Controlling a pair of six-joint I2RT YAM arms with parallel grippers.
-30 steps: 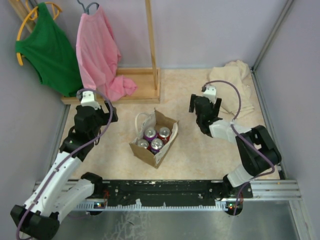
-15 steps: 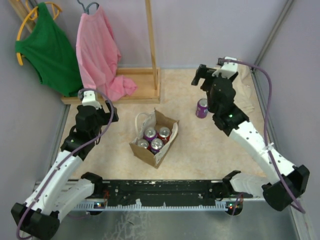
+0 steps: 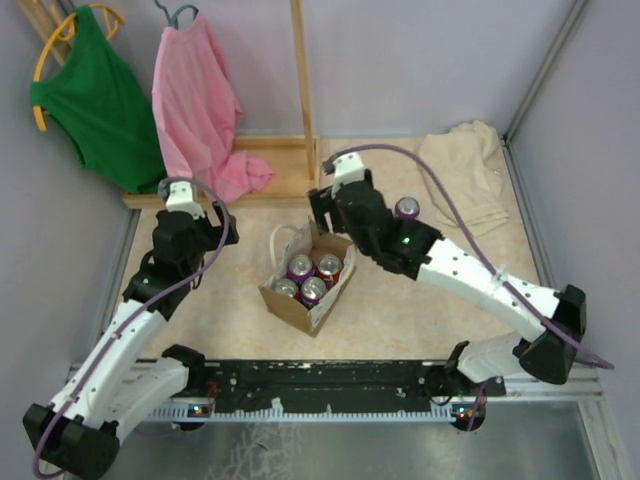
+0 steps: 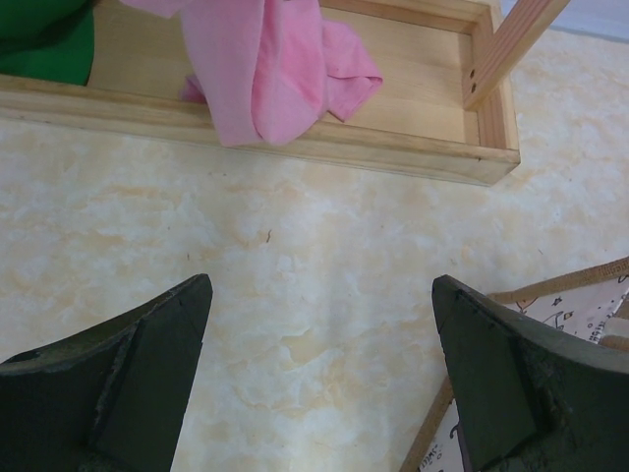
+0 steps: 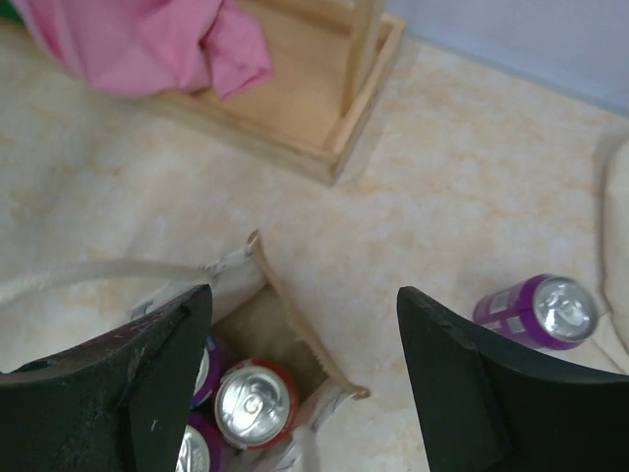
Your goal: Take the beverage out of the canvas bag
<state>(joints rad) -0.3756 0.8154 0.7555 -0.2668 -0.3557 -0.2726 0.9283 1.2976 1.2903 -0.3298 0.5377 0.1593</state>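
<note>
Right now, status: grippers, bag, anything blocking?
Open, empty: left gripper, right gripper. Right by canvas bag; four cans inside, purple can out. Nothing blocking.

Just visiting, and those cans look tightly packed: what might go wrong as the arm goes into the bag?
The cans sit packed together in the canvas bag, so the right pincer may not fit a finger between them. The soft bag could lift or tip with a can, since the left pincer is not holding it. The right arm lies close to the purple can standing outside and might knock it.
</note>
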